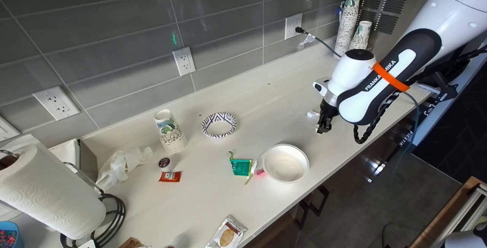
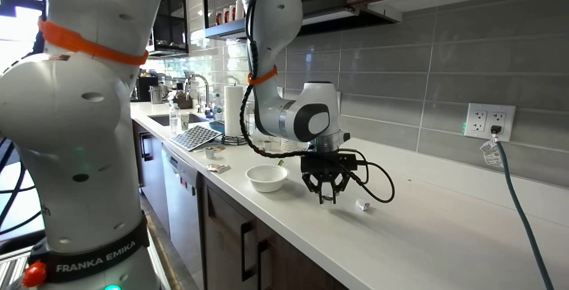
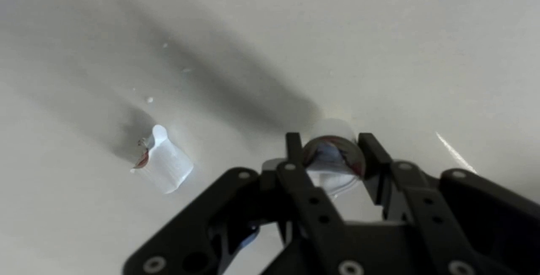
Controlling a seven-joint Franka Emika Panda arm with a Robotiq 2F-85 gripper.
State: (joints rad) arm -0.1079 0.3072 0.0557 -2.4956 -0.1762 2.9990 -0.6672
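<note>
Near the white bowl (image 1: 286, 163), the gripper (image 3: 330, 145) is part open around a small cup-like container (image 3: 333, 161), so the grasp is not yet complete, although base contact with the counter (image 1: 262, 115) cannot be confirmed, and farther from the white bowl a small white item (image 3: 166, 165) lies ungripped.

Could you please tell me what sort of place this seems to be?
It looks like a kitchen, perhaps a shared office one: a sink is set into the countertop, with a roll of paper towels and a tall stack of paper cups standing on it.
</note>
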